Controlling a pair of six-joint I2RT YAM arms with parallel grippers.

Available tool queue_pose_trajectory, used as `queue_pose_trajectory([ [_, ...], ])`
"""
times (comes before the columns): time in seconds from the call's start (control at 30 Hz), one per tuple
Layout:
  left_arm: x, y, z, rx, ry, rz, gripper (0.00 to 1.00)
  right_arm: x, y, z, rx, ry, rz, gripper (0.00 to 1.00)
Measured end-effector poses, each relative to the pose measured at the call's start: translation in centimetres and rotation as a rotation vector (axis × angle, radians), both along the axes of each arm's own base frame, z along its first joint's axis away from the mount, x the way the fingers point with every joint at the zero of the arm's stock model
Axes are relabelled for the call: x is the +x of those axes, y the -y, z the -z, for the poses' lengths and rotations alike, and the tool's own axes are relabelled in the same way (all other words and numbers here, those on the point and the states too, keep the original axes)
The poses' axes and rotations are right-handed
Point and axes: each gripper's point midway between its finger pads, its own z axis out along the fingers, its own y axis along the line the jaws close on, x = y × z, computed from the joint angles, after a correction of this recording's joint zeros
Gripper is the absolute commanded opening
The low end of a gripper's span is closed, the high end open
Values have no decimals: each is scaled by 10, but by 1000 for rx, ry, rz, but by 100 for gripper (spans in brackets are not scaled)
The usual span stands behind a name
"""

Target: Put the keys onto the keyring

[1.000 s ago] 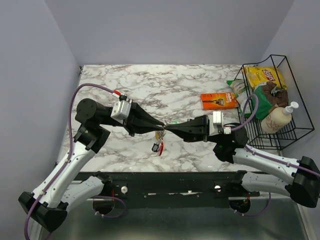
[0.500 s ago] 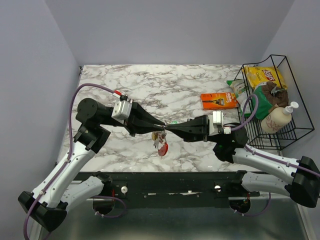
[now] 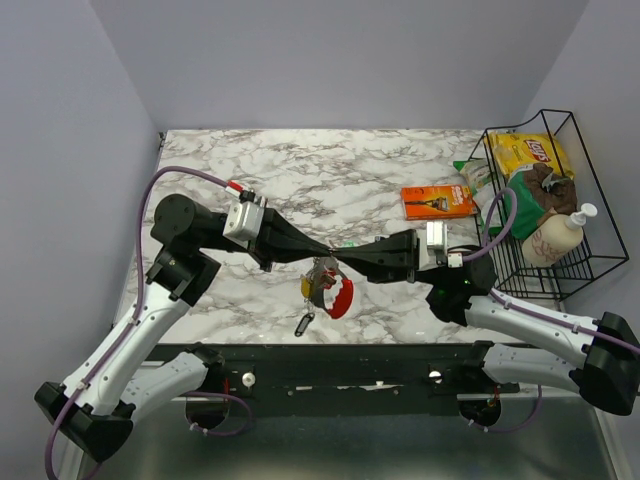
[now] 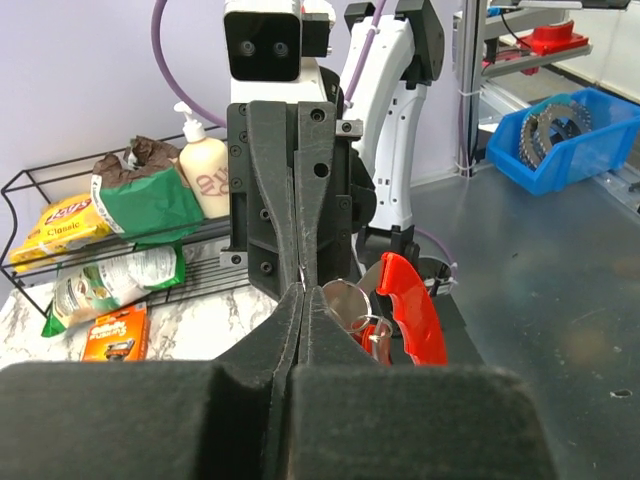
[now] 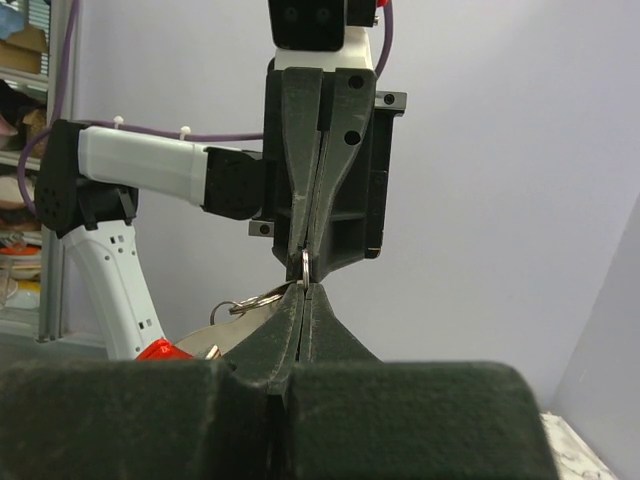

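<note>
Left claw (image 3: 322, 254) is clamped shut, tip to tip with the shut right claw (image 3: 337, 258) above the middle of the desk (image 3: 300, 180). Both look pinched on the keyring (image 5: 305, 268). Keys (image 3: 326, 292) dangle at 6 o'clock of the tips, red head clearest. Judgement: hold both pinches firm and avoid twisting the ring. Orange packet (image 3: 438, 201) at 2 o'clock, print unreadable. Chip bag (image 3: 527, 152) in basket (image 3: 580, 270) at 3 o'clock reads "Lay's Classic".

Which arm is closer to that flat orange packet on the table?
Right. The flat orange packet lies just beyond the right tool; the left tool is farther left.
</note>
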Motion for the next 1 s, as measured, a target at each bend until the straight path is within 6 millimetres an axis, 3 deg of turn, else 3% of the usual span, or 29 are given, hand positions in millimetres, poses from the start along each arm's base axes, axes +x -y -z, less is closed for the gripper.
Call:
queue_pose_trajectory([
  [0.13, 0, 0, -1, 9, 13, -9, 0, 1, 0, 0, 1, 0, 3, 2],
  [0.27, 5, -1, 0, 23, 30, -49, 0, 5, 0, 0, 2, -11, 19, 25],
  [0.47, 11, -5, 8, 60, 64, -127, 0, 15, 2, 5, 8, -45, 72, 46],
  [0.77, 31, -17, 28, 123, 151, -301, 0, 13, 15, 2, 37, -24, 116, 58],
  [1.0, 36, -35, 37, 152, 287, -408, 0, 14, 16, 2, 31, -4, 134, 59],
])
